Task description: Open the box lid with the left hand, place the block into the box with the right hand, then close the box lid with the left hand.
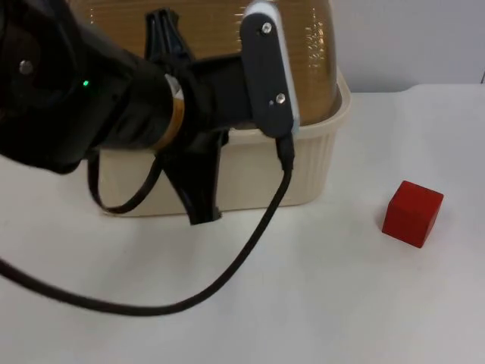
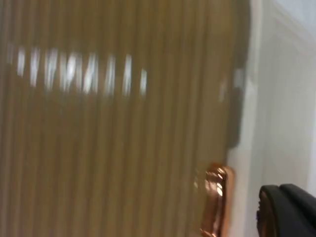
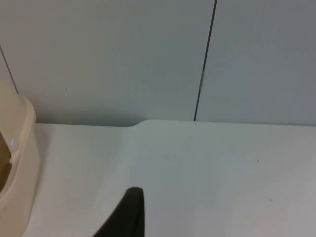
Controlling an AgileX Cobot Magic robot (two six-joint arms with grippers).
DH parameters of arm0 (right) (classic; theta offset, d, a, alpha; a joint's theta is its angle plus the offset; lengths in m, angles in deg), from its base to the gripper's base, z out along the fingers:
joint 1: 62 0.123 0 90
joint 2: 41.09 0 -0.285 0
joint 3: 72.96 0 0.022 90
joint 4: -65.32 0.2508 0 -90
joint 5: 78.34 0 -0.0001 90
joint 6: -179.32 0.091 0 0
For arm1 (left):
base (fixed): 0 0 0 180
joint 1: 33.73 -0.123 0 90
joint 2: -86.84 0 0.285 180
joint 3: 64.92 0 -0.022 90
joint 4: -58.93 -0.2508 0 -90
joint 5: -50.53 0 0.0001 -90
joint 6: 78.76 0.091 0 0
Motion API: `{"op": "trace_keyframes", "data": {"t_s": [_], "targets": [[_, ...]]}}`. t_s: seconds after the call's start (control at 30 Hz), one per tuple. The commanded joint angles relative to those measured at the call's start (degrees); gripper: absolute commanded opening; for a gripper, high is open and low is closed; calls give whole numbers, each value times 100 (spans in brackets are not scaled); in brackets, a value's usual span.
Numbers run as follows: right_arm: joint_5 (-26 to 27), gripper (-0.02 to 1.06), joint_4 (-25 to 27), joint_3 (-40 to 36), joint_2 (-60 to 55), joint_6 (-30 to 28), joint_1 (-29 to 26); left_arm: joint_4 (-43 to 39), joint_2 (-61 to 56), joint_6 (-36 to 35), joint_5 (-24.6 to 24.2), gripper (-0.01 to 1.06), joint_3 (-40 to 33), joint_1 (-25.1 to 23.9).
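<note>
A cream box [image 1: 303, 163] stands at the back of the white table, with its ribbed amber lid [image 1: 314, 45] over it; I cannot tell whether the lid is lifted. My left gripper [image 1: 186, 121] hangs over the box's front left and is open: one black finger [image 1: 163, 34] lies above the lid, the other [image 1: 201, 201] in front of the box's front wall. The left wrist view has the lid [image 2: 108, 123] close up, with a copper clasp [image 2: 217, 197]. The red block [image 1: 412, 213] rests on the table right of the box. My right gripper [image 3: 129, 217] waits above bare table beside the box [image 3: 15, 163].
The grey partition wall [image 3: 148, 59] closes the table at the back. White table top [image 1: 318, 303] stretches in front of the box and around the block.
</note>
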State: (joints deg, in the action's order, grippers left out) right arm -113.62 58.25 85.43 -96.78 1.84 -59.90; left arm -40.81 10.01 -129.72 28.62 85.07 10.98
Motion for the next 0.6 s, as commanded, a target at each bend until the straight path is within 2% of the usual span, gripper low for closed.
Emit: {"op": "trace_keyframes", "data": {"t_s": [0.0, 0.2, 0.57], "targets": [[146, 105, -22, 37, 15, -17, -22, -21, 185, 79, -23, 0, 172, -45], [186, 105, -34, 37, 15, -17, -22, -21, 623, 122, -40, 0, 270, -167], [175, 105, -34, 37, 15, -42, -22, -21, 635, 174, -89, 0, 270, -551]]}}
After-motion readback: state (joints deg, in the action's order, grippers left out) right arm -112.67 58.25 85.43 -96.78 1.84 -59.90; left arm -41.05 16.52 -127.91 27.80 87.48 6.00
